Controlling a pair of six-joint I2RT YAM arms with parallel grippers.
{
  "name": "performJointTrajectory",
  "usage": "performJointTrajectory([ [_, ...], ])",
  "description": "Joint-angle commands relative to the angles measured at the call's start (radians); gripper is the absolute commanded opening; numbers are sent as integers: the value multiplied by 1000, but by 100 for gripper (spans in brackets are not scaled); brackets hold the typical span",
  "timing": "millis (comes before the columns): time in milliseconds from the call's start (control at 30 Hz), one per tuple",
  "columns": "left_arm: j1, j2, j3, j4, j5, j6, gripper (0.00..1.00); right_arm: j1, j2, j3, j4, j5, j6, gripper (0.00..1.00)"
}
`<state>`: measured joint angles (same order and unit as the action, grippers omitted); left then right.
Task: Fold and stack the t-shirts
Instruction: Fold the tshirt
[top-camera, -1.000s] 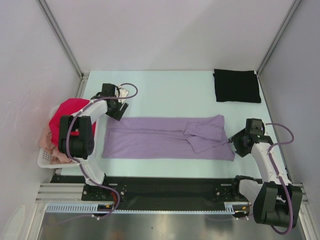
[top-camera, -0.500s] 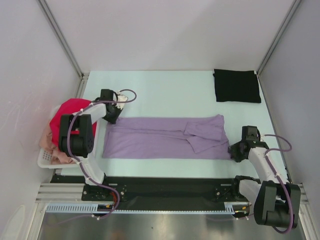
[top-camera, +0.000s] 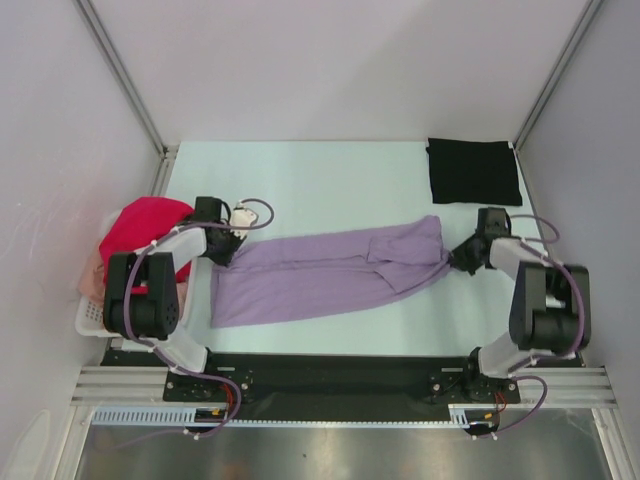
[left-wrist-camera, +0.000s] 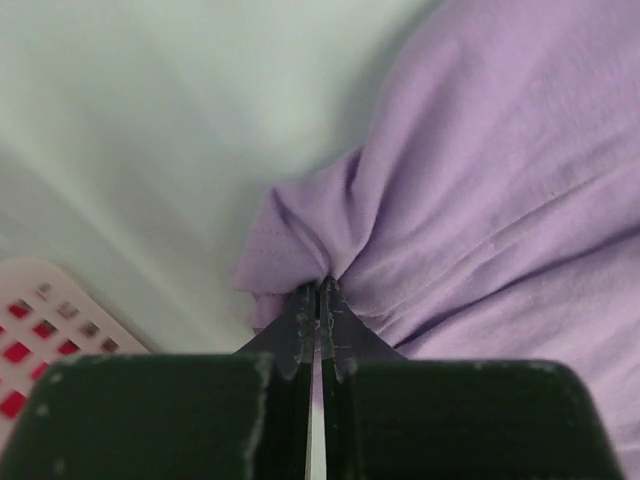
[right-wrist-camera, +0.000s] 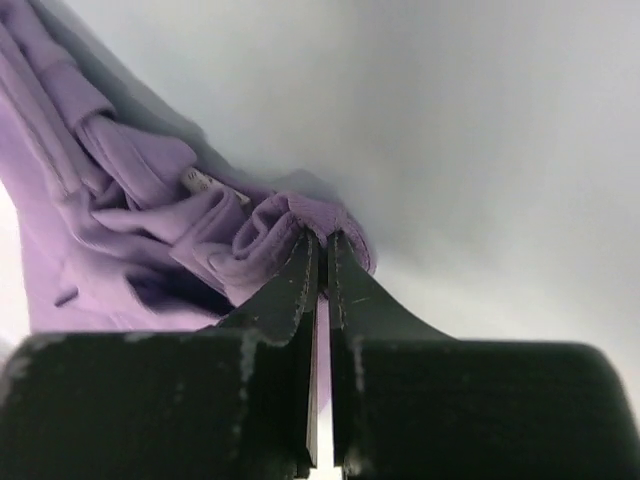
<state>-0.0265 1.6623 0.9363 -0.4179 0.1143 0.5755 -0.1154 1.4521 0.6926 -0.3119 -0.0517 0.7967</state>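
Lavender cloth lies in a long band across the middle of the surface (top-camera: 330, 185): the purple t-shirt (top-camera: 320, 280), doubled lengthwise with a sleeve tucked over near its right end. The left claw (left-wrist-camera: 317, 300) is pressed together on a bunched corner at the shirt's left end, just beside the white basket (top-camera: 90, 318). The right claw (right-wrist-camera: 320, 245) pinches a gathered fold at the opposite end. Gripping both ends at once probably keeps the band taut and flat, so I judge the step in hand is shifting and straightening it on the table. The black t-shirt (top-camera: 474, 171) sits folded square at the far right corner, well apart, likely the base of the stack. The magenta-red t-shirt (top-camera: 140, 225) and the peach-pink t-shirt (top-camera: 95, 270) are heaped in the basket, not yet folded
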Motion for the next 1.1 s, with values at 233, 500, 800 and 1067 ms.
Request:
performJointTrajectory([
  [233,10,-111,-174,-341,293,136,1,184,511,626,76,-56,-218,0],
  [500,-219,-190,-263,-389,364,172,3,240,901,1213,-125,10,-232,0],
  [800,-521,-106,-102,-411,536,156,4,237,1249,1854,-274,81,-209,0],
  [1067,-725,13,8,-239,607,6,7,226,1300,1883,-78,10,-188,0],
])
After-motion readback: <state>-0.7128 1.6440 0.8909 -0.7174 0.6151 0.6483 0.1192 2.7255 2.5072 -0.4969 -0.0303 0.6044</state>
